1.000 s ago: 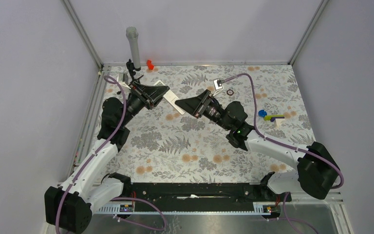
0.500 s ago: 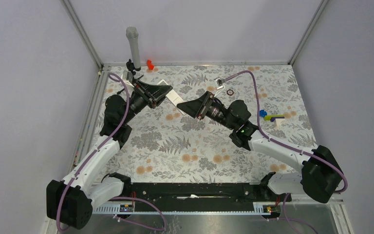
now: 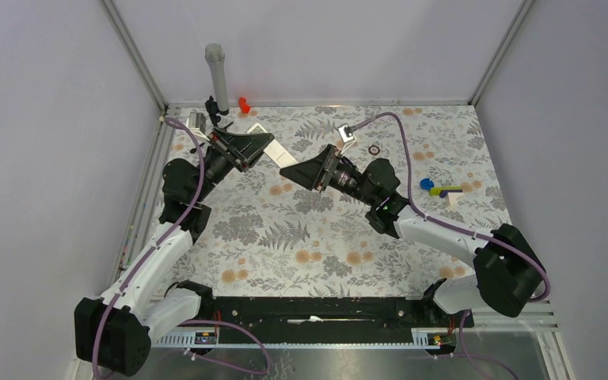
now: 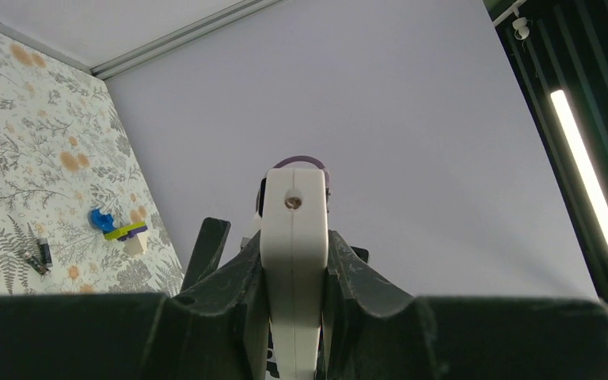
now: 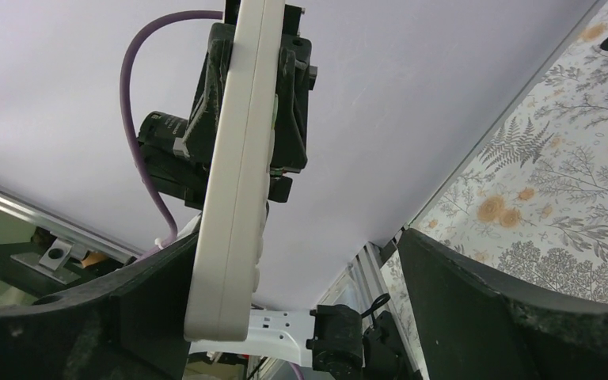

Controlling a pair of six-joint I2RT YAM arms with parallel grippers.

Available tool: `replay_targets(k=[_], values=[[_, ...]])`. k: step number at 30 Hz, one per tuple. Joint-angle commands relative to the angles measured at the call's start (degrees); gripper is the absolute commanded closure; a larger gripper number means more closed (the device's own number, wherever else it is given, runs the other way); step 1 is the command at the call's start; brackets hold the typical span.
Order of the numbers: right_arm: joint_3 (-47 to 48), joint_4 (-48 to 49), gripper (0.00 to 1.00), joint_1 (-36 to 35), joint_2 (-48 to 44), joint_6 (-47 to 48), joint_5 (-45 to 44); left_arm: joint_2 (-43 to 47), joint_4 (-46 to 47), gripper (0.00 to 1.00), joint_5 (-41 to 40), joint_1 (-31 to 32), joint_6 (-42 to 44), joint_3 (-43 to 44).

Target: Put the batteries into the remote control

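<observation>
The left gripper (image 3: 267, 142) is shut tight on the remote control (image 3: 283, 157). It holds this long white bar up in the air, over the back part of the table (image 3: 285, 237) with the leaf and flower pattern. In the left wrist view the remote control is seen from one end, and the two dark fingers (image 4: 356, 289) press on it from both sides. The right gripper (image 3: 291, 169) is just beside the other end of the remote control, pointing at it. Its jaws are wide open and hold nothing. In the right wrist view its two dark fingers (image 5: 507, 317) stand far apart, and the white bar comes down next to the finger on the left of that view. The pictures do not show if it touches that finger. The batteries (image 4: 36, 257) look like two tiny dark bits lying on the table, near the blue-and-yellow toy (image 3: 435, 188). They are well apart from the remote control. A small dark ring (image 3: 374, 149) lies farther back on the table. A grey tube (image 3: 215, 75) stands up in the back left corner, with a little red thing (image 3: 244, 104) near it.
</observation>
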State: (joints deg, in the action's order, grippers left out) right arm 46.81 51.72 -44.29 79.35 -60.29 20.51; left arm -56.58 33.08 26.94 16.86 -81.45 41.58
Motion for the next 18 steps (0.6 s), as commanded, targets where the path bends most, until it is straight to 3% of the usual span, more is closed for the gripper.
replay_targets(k=[1,8,13,18], values=[[4.14,2.32,0.06,0.08,1.11,-1.26,2.11,1.66,5.67,1.0,1.21,0.01,0.65,0.17],[5.59,2.36,0.14,0.11,3.0,-5.44,1.77,1.38,6.11,1.0,1.69,-0.03,0.9,-0.55],[3.76,1.38,0.18,0.09,1.73,-7.91,-3.24,1.45,6.14,1.0,1.2,0.01,1.03,-1.4],[2.73,-1.68,0.17,0.09,1.41,-9.56,-5.28,1.67,5.65,1.0,0.53,0.01,1.68,-1.42]])
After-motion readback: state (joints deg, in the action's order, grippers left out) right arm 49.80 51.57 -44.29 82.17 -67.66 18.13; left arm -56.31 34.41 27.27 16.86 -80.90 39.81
